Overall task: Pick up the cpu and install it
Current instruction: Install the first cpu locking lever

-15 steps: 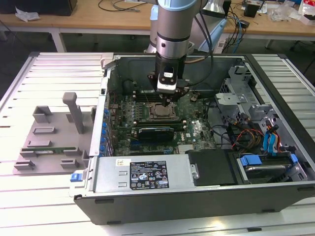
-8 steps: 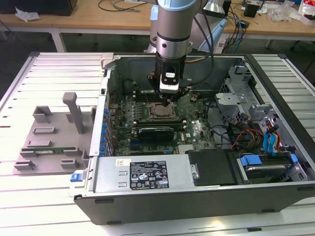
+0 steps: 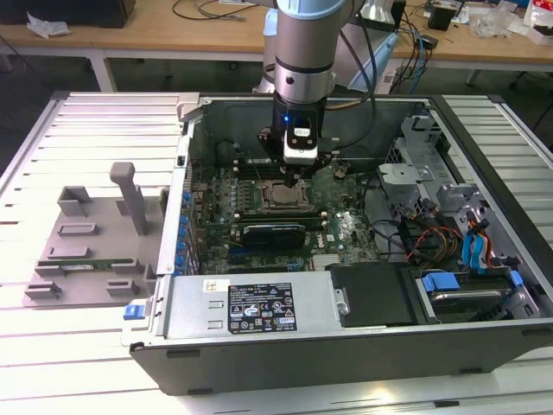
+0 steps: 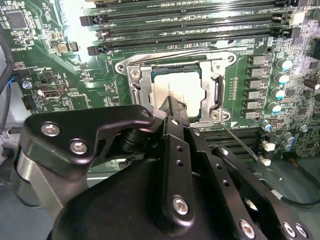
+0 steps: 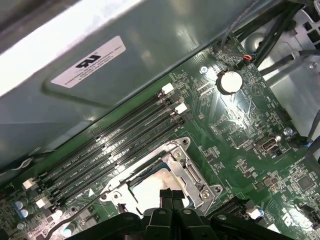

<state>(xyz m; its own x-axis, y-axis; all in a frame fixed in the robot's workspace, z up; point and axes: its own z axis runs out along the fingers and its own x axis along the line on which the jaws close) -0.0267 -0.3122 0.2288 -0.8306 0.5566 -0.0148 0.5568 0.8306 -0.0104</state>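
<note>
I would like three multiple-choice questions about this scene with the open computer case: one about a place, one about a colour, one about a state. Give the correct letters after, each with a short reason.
1. Where is the cpu?
A. On the grey tray outside the case
B. In the motherboard socket
C. On the power supply

2. What colour is the motherboard?
A. Green
B. Red
C. White

3. What is the state of the socket frame?
A. Closed over the chip
B. Removed from the board
C. Open, with the chip's top exposed

Answers:
1 B: in both wrist views the silver chip lies inside the metal socket frame, under the gripper.
2 A: the board is green in every view.
3 A: the frame lies flat over the chip's edges, with its shiny top showing through the window.
</note>
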